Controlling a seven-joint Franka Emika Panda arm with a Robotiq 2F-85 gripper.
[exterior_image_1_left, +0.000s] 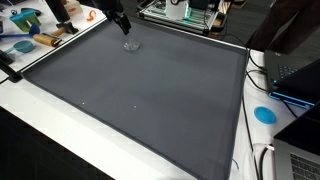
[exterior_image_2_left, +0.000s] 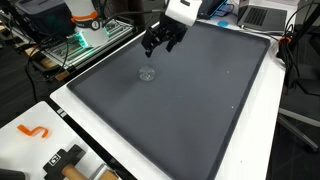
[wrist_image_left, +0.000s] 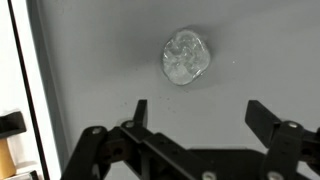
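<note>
One small clear lump (wrist_image_left: 187, 57), glassy and crumpled-looking, lies alone on the grey mat (exterior_image_1_left: 150, 100) that covers the worktop (exterior_image_1_left: 60, 130). The gripper (wrist_image_left: 197, 108) hangs well above and a little behind it, jaws spread wide with nothing between them. In the wrist view the lump sits at twelve o'clock from the gap, ahead of the fingertips rather than between them. I reckon a straight drop from here could miss it or land a finger on its edge. Something so light might skid across the mat or get squashed. Being see-through, its outline is also easy to misjudge.
</note>
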